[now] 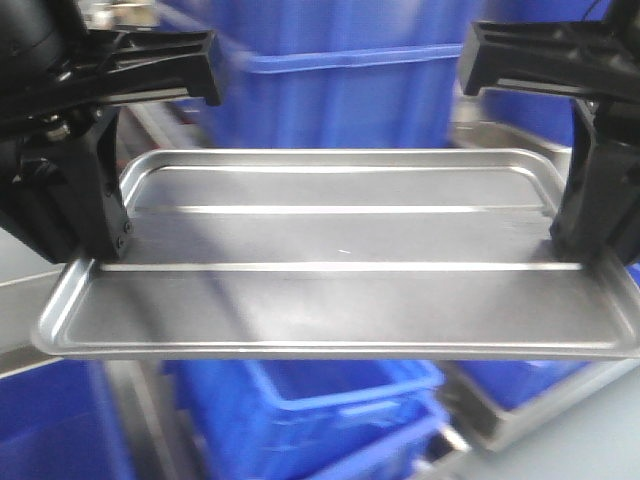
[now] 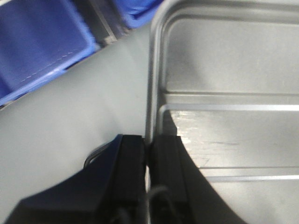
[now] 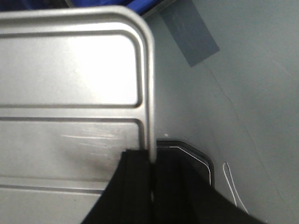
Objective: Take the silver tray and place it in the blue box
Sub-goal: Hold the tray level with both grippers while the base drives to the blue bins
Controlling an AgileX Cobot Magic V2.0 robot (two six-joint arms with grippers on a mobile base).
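Note:
The silver tray (image 1: 340, 300) is shiny, with two long ridges along its floor. It hangs level in the air, held by both short ends. My left gripper (image 1: 105, 250) is shut on its left rim. The left wrist view shows the jaws (image 2: 148, 142) pinching the tray's (image 2: 233, 60) rolled edge. My right gripper (image 1: 575, 245) is shut on the right rim, and the right wrist view shows it (image 3: 152, 158) clamped on the tray's (image 3: 70, 70) edge. A large blue box (image 1: 340, 100) with a thick rim stands behind the tray.
Another blue bin (image 1: 320, 420) sits below the tray's front edge and one more (image 1: 50, 425) at the lower left. Bare grey floor shows at the lower right. A blue bin (image 2: 37, 42) and grey floor show beneath the left end.

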